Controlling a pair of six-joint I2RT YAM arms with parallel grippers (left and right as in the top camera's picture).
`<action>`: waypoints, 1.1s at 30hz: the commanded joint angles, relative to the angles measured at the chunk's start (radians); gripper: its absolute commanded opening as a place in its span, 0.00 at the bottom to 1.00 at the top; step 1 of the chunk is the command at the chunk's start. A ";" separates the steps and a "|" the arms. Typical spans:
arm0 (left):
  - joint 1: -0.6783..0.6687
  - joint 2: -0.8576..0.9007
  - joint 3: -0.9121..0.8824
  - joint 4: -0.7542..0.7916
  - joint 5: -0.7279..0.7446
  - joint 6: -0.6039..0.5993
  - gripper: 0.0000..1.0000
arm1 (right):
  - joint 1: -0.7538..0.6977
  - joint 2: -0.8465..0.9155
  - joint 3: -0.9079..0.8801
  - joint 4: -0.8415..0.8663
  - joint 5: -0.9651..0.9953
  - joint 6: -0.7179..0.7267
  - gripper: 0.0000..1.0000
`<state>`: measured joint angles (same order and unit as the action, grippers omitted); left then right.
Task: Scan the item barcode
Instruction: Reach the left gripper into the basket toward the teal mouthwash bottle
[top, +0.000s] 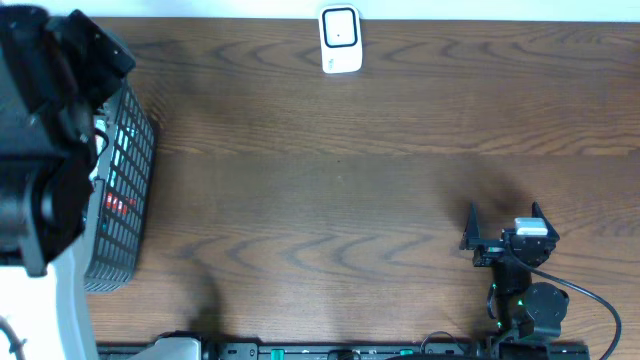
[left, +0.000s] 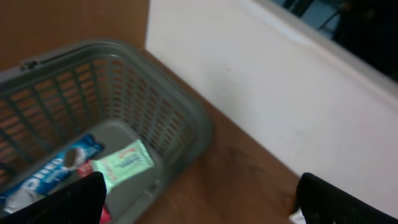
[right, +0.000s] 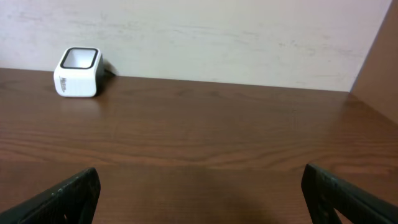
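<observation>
Plainly, little of the task is done. The wooden table (top: 330, 200) is bare of goods outside the grey basket (top: 125, 215), in which every item is kept. The left gripper (left: 205, 208) is held above the basket, near one corner, its fingers spread wide with nothing between them. The right gripper (right: 208, 199) is held well to the right of the basket, likewise spread wide and empty. The white scanner (top: 340, 40) is stood well apart from the basket, to its right and further back. What is left, it is judged: an item is to be lifted from the basket, carried across, and its barcode shown to the scanner.

Inside the basket a blue packet (left: 43, 177) is seen, its white lettering read as Oreo beside a pictured biscuit. A pale green packet (left: 124, 163) is laid just beside it, its print too small to be read. Dark print on the scanner's side cannot be made out.
</observation>
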<state>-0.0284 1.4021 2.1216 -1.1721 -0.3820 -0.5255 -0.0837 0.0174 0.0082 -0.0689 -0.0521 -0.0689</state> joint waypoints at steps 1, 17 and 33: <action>0.009 0.034 0.018 -0.035 -0.129 -0.046 0.98 | 0.006 -0.004 -0.003 -0.003 0.002 0.011 0.99; 0.502 0.226 -0.014 -0.517 0.148 -0.898 0.98 | 0.006 -0.004 -0.003 -0.003 0.002 0.011 0.99; 0.622 0.296 -0.323 -0.427 0.157 -0.910 0.98 | 0.006 -0.004 -0.003 -0.003 0.002 0.012 0.99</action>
<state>0.5781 1.6985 1.8408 -1.6047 -0.2085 -1.4181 -0.0837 0.0174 0.0082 -0.0692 -0.0521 -0.0689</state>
